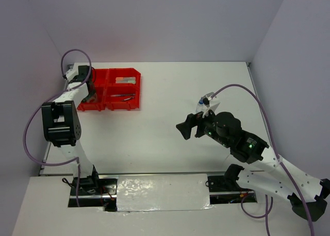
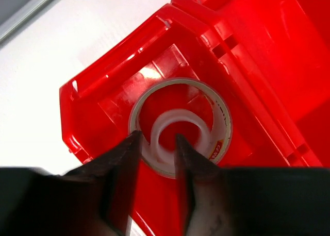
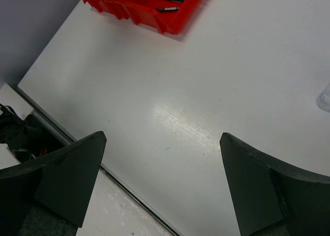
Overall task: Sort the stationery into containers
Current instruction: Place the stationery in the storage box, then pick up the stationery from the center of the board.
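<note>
Currently, left jaws opening at tape ring [image 2: 221, 135] over red tray [image 2: 95, 89], right jaws apart.

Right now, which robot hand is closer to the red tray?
Left. The left gripper is right over the red tray; the right gripper is far across the table.

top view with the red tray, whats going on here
Two robot arms are sorting stationery into a red tray. The left gripper is down in one compartment, its fingers either side of the near wall of a tape roll lying there; it isn't gripping. Pens lie in another compartment. The right gripper hangs wide open over the table, holding nothing, with a blue-capped bottle beside that arm.
</note>
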`<state>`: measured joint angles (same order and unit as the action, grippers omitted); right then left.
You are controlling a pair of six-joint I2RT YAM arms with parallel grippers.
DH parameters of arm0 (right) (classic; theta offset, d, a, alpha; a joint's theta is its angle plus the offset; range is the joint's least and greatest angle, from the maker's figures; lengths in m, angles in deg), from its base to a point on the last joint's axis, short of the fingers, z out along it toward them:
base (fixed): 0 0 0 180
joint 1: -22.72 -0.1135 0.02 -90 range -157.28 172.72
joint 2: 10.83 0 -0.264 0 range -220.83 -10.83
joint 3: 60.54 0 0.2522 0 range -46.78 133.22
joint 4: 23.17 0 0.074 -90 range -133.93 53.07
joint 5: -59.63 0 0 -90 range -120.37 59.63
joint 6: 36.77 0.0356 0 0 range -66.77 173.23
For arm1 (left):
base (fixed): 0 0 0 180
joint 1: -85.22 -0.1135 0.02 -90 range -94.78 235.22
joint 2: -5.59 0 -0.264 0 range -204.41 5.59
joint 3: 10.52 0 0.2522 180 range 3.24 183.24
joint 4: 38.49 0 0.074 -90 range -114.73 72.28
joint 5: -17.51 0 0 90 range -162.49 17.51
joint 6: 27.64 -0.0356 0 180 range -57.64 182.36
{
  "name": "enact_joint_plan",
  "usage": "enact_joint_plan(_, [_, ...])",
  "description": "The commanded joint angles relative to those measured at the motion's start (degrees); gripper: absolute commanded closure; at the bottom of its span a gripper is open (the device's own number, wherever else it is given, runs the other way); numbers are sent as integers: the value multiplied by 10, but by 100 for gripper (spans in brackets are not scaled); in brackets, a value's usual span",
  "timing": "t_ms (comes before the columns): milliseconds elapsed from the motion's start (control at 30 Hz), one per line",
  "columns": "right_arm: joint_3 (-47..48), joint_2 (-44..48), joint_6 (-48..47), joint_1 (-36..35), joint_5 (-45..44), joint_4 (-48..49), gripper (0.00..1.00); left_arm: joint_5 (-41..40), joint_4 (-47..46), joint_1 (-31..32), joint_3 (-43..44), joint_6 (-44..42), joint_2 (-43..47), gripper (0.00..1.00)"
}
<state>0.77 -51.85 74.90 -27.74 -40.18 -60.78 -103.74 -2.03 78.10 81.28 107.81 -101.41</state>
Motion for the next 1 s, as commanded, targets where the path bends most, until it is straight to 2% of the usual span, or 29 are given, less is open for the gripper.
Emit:
enact_joint_plan(0, [22,3,-14,3,1,3,0,-7,-17,-4,22,9,5,43])
enact_joint_plan(67, [24,-1,-15,3,2,3,0,-14,-18,-4,17,10,25,34])
enact_joint_plan(267, [20,-3,-15,3,-16,3,0,8,-20,-1,7,10,78,33])
enact_joint_plan(367, [16,3,-7,3,-44,-1,0,24,-50,23,-11,-11,146,28])
enact_joint_plan(400, [17,6,1,4,-57,-3,0,25,-61,48,-17,-36,164,21])
enact_joint_plan(467, [20,11,8,9,-99,-21,0,10,-65,77,-16,-48,212,17])
enact_joint_plan(500, [22,10,14,15,-138,-37,0,12,-65,112,-20,-63,242,13])
enact_joint_plan(567, [22,7,19,46,-149,-49,0,29,-93,145,-53,-93,275,9])
enact_joint_plan(600, [18,9,20,54,-145,-51,0,65,-120,185,-74,-106,309,5])
enact_joint_plan(667, [7,21,26,75,-162,-53,0,74,-150,247,-120,-119,337,3])
enact_joint_plan(733, [-2,8,31,97,-204,-63,0,77,-144,282,-144,-116,373,1])
enact_joint_plan(767, [-4,-6,35,139,-209,-66,0,82,-130,312,-168,-114,386,1])
enact_joint_plan(867, [-2,-88,36,238,-119,-65,0,121,-106,371,-207,-119,440,1])
enact_joint_plan(967, [-5,-168,26,264,-113,-19,0,168,-70,411,-243,-128,499,1])
